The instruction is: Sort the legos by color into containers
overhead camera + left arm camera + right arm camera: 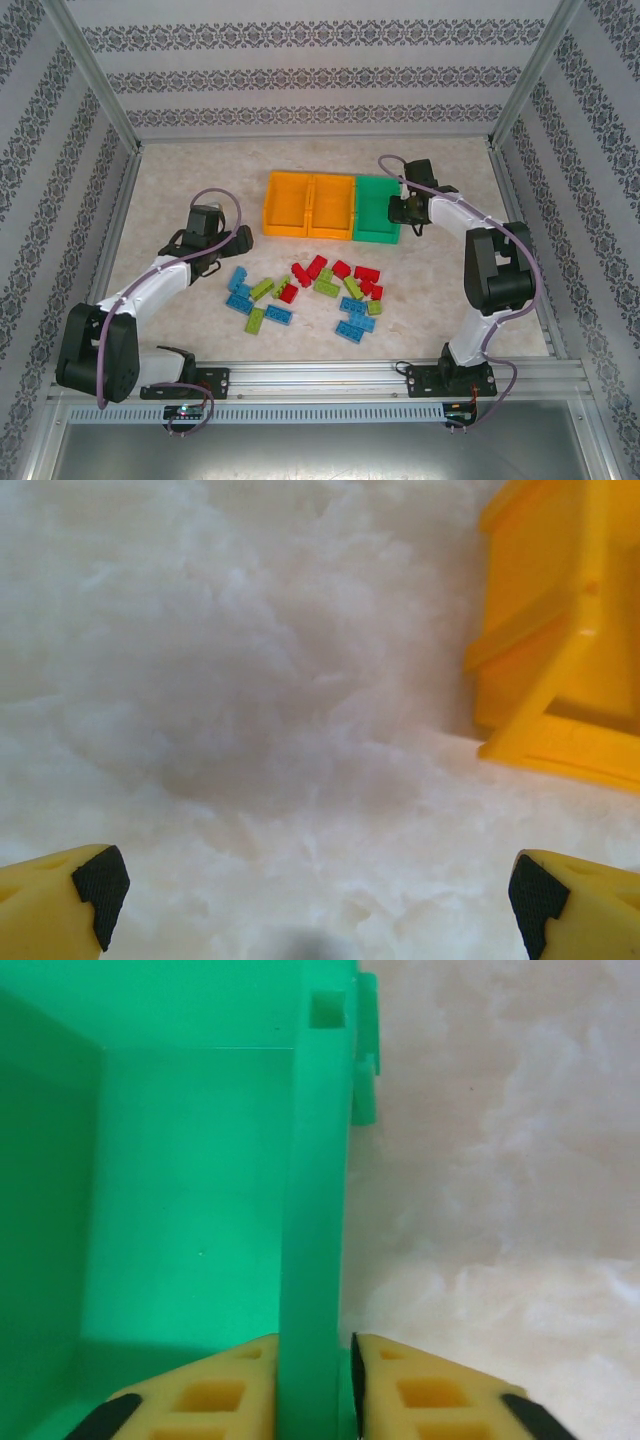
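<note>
In front of the row of bins, all the legos (310,285) lie loose, and the green bin and the two orange bins (305,232) to its left look empty, so sorting seems unstarted. Fingers of the right gripper (313,1360) are clamped on the green bin's right wall, its arm arching back behind. Well to the left, the left gripper (320,900) hangs low, fingers wide apart, arm bent.

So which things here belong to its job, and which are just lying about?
Part of the job: small studded plastic bricks in red, blue and green; two orange open-topped plastic bins; green open-topped plastic bin, pinched by the right claw.
Just there: pale mottled tabletop; patterned wall panels; metal rail.
</note>
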{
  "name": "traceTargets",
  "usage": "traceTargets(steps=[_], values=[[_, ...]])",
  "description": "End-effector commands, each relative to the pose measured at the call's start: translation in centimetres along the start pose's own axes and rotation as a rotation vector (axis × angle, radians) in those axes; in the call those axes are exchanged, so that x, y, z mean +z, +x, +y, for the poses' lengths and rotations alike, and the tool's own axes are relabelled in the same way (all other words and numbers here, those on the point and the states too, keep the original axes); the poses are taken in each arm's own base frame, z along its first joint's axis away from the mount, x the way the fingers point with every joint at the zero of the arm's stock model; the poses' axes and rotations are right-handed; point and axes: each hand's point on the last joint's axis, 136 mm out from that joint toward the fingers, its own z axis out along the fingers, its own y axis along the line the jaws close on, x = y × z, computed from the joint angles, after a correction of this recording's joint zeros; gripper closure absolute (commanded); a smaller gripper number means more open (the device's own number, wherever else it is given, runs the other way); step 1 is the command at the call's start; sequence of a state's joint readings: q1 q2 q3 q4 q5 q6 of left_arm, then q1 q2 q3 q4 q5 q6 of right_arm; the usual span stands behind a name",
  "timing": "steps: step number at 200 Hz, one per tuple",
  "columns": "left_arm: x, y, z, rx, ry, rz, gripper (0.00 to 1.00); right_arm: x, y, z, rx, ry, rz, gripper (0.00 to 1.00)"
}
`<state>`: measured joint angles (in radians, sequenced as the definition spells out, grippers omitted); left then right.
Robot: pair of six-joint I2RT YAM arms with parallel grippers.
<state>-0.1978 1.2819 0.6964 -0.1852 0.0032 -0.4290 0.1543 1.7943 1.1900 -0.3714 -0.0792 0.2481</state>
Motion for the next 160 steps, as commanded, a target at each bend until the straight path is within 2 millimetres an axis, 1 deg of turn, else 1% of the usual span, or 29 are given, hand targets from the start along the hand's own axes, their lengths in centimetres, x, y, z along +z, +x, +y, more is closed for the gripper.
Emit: traceTargets(steps=[1,25,50,64,85,107,122,146,160], values=[[-1.1,2.4,1.1,-0.046,-0.056,0.068,0.00,-1.1,-0.2,0.1,-0.032,-0.005,-0.012,0.58],[-1.8,4.4,1.1,-0.037,-0.058,0.113,0.02,-1.7,-0.2,0.9,-0.012,-0.065,-0.025,0.46],[-2.7,6.1,0.3,-0.002,-0.033,0.143,0.04,-2.9,-0.6,1.6,-0.003,-0.109,-0.065,0.36],[-3.0,7.3,0.2,0.012,-0.040,0.169,0.05,-3.6,-0.7,1.9,0.000,-0.129,-0.084,0.34],[-3.3,8.7,0.4,0.028,-0.055,0.206,0.07,-4.6,-0.8,1.7,0.022,-0.146,-0.113,0.31],[-3.3,9.8,0.8,0.041,-0.070,0.228,0.08,-5.0,-0.6,1.0,0.047,-0.147,-0.120,0.29],[-3.2,10.2,1.1,0.033,-0.084,0.235,0.09,-5.1,-0.4,0.6,0.057,-0.143,-0.113,0.29],[-2.5,10.3,0.6,0.032,-0.063,0.242,0.12,-5.1,0.1,0.2,0.067,-0.142,-0.105,0.28],[-2.0,10.2,0.6,0.034,-0.074,0.245,0.14,-5.1,0.5,0.0,0.073,-0.141,-0.102,0.28]])
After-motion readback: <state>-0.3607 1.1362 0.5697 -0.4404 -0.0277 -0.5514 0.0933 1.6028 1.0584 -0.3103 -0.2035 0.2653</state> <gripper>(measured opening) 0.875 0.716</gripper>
